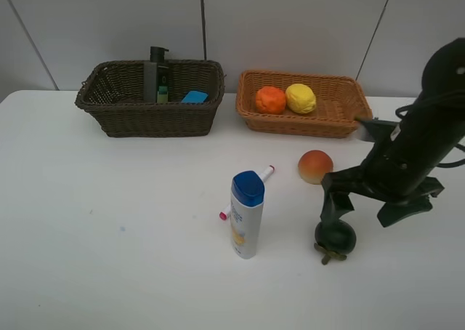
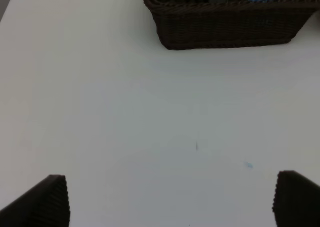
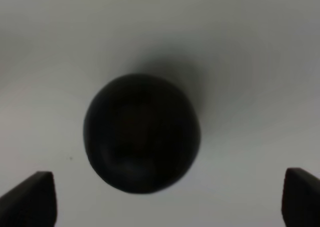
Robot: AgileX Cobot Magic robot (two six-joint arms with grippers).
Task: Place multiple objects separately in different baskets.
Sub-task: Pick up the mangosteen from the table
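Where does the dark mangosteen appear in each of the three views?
Exterior high: dark mangosteen at lower right, on the white table, right of the white blue-capped bottle.
Left wrist: not in it.
Right wrist: mangosteen centred, on the table.
Shared landmark: the white table, in all three views.

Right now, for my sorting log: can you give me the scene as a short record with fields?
dark basket: pump bottle, eraser
light basket: orange, lemon
loose on table: peach, mangosteen, standing white bottle, marker lying behind it
right hand: open, at the mangosteen, not closed on it
left hand: open, over bare table near the dark basket
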